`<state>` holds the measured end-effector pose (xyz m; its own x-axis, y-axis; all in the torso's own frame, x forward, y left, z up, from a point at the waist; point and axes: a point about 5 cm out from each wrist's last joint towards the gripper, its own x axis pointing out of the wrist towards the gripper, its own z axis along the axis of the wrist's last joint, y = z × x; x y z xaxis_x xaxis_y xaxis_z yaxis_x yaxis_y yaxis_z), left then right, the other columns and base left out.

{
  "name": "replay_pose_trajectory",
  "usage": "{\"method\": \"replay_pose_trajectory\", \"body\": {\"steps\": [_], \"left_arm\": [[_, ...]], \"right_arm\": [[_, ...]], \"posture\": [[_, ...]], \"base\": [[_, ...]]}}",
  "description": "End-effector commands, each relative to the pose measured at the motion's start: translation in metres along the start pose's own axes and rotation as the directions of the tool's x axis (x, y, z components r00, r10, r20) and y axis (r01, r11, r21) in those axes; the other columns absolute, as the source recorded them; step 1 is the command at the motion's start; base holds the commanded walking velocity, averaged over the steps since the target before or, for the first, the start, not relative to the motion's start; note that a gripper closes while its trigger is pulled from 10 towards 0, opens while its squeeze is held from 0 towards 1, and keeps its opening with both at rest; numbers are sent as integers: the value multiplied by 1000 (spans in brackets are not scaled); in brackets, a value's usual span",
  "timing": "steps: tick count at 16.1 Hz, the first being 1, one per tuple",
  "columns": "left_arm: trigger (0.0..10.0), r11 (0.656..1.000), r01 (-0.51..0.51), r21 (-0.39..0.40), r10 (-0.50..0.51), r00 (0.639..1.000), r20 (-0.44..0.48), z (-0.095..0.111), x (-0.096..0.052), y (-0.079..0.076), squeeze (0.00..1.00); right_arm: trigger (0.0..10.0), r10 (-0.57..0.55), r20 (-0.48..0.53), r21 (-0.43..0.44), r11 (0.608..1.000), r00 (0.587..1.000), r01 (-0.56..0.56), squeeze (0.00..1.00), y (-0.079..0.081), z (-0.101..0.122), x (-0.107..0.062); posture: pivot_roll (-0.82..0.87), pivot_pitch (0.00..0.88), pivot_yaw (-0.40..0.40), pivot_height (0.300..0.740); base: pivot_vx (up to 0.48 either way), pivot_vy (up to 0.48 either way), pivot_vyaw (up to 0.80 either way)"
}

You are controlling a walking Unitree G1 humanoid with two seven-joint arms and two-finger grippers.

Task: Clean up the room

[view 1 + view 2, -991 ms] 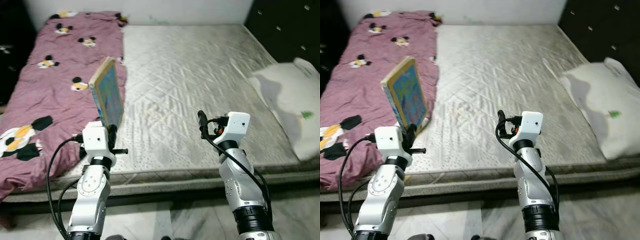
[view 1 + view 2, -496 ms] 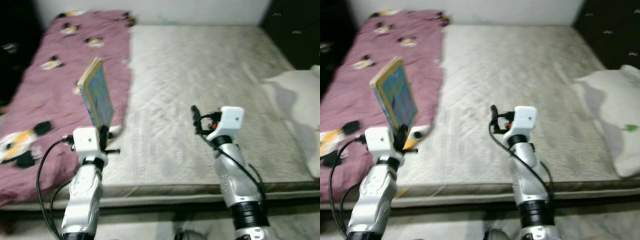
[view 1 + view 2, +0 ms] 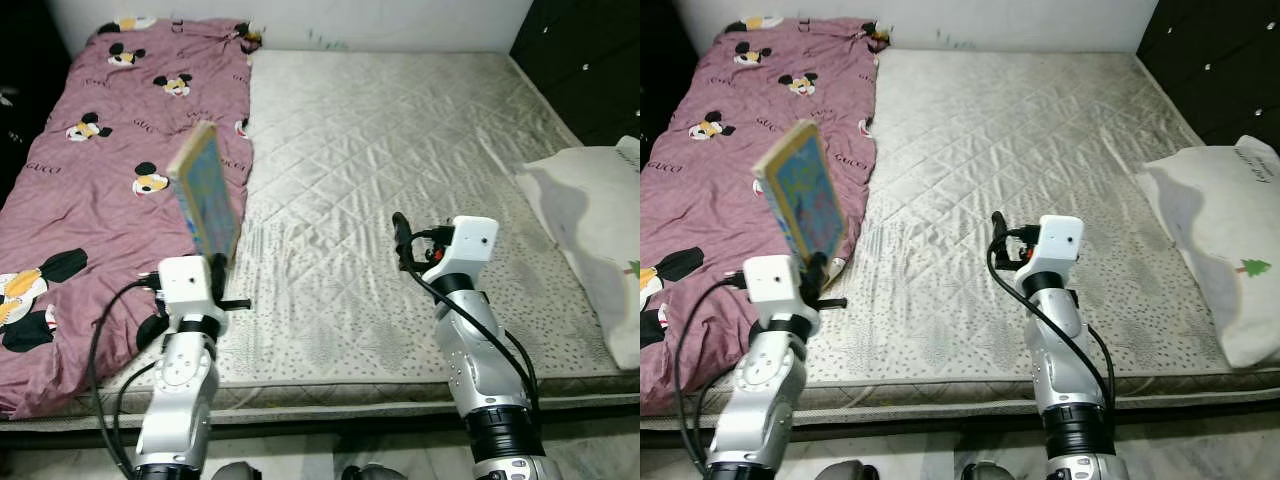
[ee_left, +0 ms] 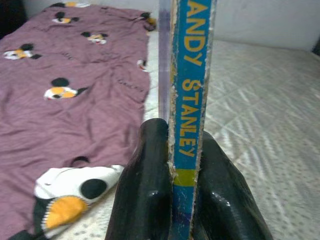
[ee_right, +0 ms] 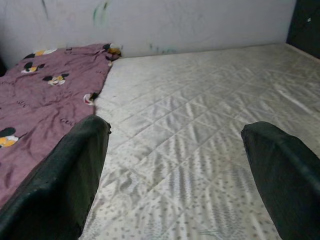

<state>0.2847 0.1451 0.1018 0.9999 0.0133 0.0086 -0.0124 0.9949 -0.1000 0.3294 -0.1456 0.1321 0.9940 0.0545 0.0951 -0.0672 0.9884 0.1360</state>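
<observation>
A thin picture book (image 3: 205, 189) with a blue cover stands upright and slightly tilted in my left gripper (image 3: 222, 266), which is shut on its lower edge above the bed's near left part. In the left wrist view its blue spine (image 4: 189, 90) sits clamped between the two black fingers (image 4: 145, 190). My right gripper (image 3: 401, 236) is held over the bare mattress (image 3: 400, 150) near the front edge, open, with nothing between its fingers (image 5: 65, 175).
A purple blanket (image 3: 90, 170) with cartoon mouse prints covers the bed's left side. A white pillow (image 3: 595, 220) lies at the right edge. A dark cabinet (image 3: 590, 60) stands at the far right. The floor shows below the mattress front.
The camera has shifted and steadied from a blurred view. Both arms hold the same pose, with the book still upright in the left gripper.
</observation>
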Motion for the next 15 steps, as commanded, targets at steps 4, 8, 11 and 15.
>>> {"method": "replay_pose_trajectory", "body": {"steps": [4,8,11,15], "left_arm": [[10000,1000,10,2,-10,999,31,8,2,-2,0],[10000,1000,-3,6,3,999,37,10,1,1,0],[10000,1000,-24,7,23,998,64,20,-2,7,0],[10000,998,-44,45,41,998,57,21,-15,19,0]], "right_arm": [[10000,-11,-4,8,1000,1000,11,0,-2,1,0],[10000,-33,9,4,999,999,33,0,-7,5,-3],[10000,-46,12,-19,999,999,46,0,-16,8,-12],[10000,-34,-33,-118,993,999,30,0,-39,-2,-30]], "posture": [[-24,153,-32,740],[-24,153,-32,740],[-22,153,-33,740],[-14,154,-31,740]], "base": [[0,-342,0],[0,-346,0],[0,-349,0],[0,-344,0]]}}
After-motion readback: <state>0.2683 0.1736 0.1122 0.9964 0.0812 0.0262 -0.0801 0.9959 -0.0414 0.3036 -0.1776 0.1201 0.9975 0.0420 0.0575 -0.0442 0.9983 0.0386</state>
